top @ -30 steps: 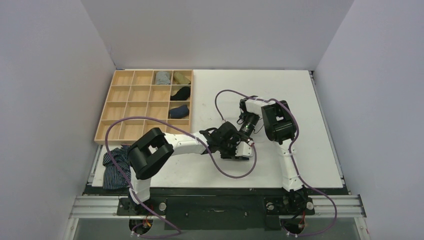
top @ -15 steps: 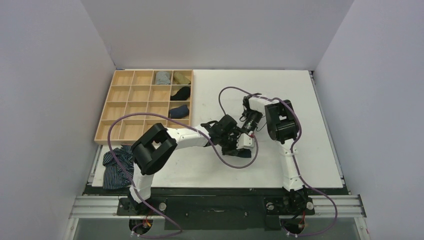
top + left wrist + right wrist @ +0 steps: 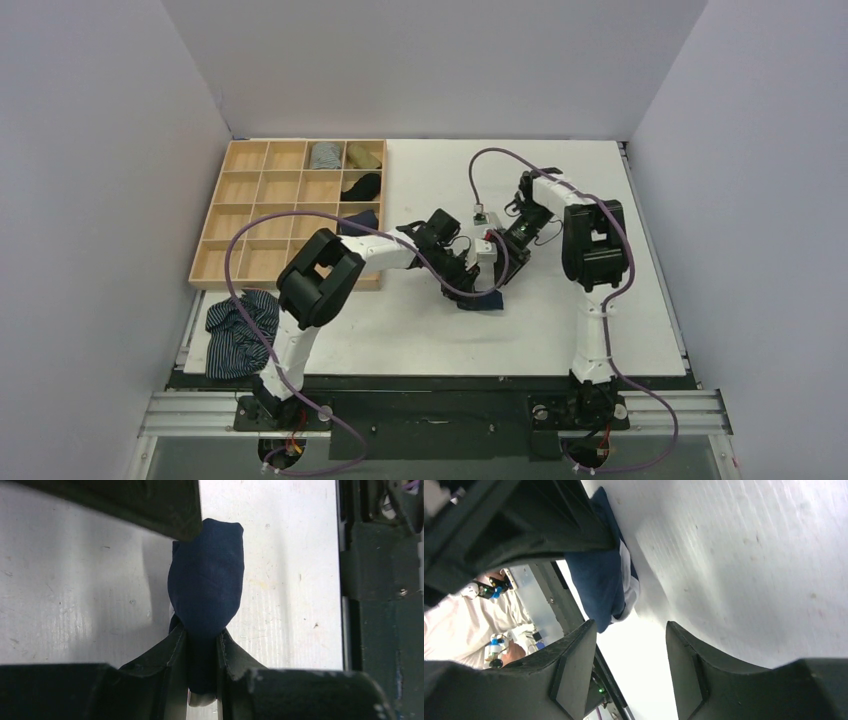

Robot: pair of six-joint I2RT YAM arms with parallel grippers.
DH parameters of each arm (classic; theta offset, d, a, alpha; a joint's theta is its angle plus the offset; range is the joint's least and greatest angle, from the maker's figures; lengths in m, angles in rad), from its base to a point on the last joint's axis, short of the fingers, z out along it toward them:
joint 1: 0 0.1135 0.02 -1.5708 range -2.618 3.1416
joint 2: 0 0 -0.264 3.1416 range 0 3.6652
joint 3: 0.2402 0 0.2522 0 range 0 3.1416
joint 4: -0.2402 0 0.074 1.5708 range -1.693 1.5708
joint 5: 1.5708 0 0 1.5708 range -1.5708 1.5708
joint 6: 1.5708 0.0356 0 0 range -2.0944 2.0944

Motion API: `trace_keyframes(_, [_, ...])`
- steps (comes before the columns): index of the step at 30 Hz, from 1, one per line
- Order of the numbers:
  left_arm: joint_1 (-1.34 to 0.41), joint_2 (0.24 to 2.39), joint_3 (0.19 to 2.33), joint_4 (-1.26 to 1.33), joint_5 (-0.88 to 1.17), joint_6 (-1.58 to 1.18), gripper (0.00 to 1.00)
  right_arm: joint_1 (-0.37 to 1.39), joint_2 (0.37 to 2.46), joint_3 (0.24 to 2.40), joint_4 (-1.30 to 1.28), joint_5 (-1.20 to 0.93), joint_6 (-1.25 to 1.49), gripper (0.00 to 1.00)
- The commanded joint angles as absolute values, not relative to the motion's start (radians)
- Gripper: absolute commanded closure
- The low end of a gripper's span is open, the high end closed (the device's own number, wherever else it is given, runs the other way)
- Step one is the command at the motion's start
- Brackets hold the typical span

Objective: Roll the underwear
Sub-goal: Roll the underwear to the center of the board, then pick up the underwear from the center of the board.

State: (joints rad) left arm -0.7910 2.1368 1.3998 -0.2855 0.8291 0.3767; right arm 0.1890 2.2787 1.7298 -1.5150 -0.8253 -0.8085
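1. Now the underwear (image 3: 206, 580) is seen bunched on the table (image 3: 600, 300), its long axis running straight out from the left gripper (image 3: 201, 642).
2. Its near end is pinched between that gripper's narrow fingers.
3. The right gripper (image 3: 630, 630) is held wide and empty, just beside the bundle.

Left jaws clamped, right jaws parted

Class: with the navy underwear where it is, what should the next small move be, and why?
Probably lift the left tool toward the wooden tray: it pinches the rolled navy underwear, and the right tool stands open, not gripping it.
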Motion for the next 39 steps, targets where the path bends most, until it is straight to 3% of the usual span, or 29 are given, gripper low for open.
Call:
trace_keyframes(1, [-0.788, 2.275, 1.383, -0.48, 0.761, 0.314, 1.0, 0.154, 2.181, 1.665, -1.469, -0.824, -0.824, 0.5])
trace_keyframes(11, [-0.787, 2.3, 1.39, -0.446, 0.657, 0.269, 1.0, 0.114, 2.001, 1.462, -1.354, -0.868, -0.866, 0.5])
trace_keyframes(21, [-0.783, 2.28, 1.376, -0.419, 0.653, 0.257, 1.0, 0.161, 1.953, 1.34, -1.246, -0.84, -0.805, 0.47])
trace_keyframes(27, [-0.745, 2.199, 1.356, -0.443, 0.744, 0.311, 1.0, 0.135, 1.959, 1.367, -1.241, -0.84, -0.778, 0.47])
trace_keyframes(39, [-0.643, 1.96, 1.405, -0.622, 0.697, 0.433, 1.0, 0.037, 1.897, 1.444, -1.287, -0.893, -0.765, 0.47])
